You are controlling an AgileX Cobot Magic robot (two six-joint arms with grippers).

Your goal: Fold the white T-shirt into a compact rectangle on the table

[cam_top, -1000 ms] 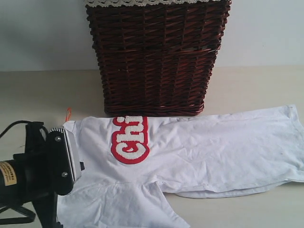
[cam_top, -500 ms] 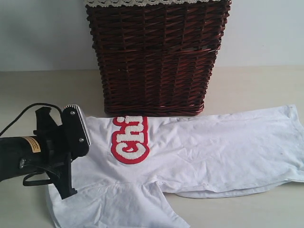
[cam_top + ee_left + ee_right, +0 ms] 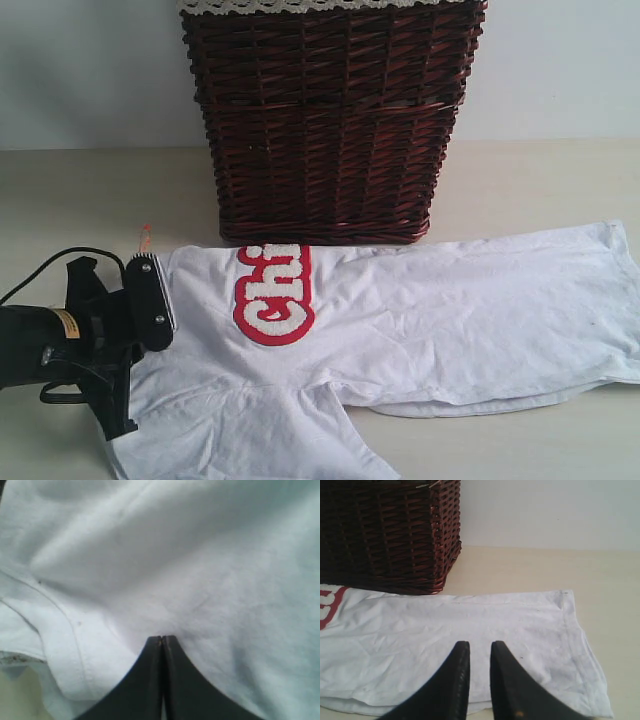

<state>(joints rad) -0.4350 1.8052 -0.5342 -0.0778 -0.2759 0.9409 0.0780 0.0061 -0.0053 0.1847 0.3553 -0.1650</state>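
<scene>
While its jaws sit pressed flat together, the left gripper (image 3: pixel 162 641) points its tips down onto the white T-shirt (image 3: pixel 430 310) at the shirt's left, collar end. Whether a thin layer of cloth is caught between the jaws I cannot tell. Over the past second this gripper has swung away from the near edge, risen, then dropped lower and a little further left, so the orange tag (image 3: pixel 145 236) by the collar shows again. The shirt itself has hardly shifted, apart from its near-left corner. My reading is that the gripper is settling for a pinch or drag at the collar edge, with the fold itself yet to come. Outward from there, the shirt lies sideways on the worktop (image 3: pixel 540 180). Its red lettering (image 3: pixel 272 295) is just right of the left gripper, its hem is well off to the right, and the wicker basket (image 3: pixel 330 120) stands just behind it. Back on the near side of the shirt waits the right gripper (image 3: pixel 479 647), jaws a narrow gap apart with nothing between them.
</scene>
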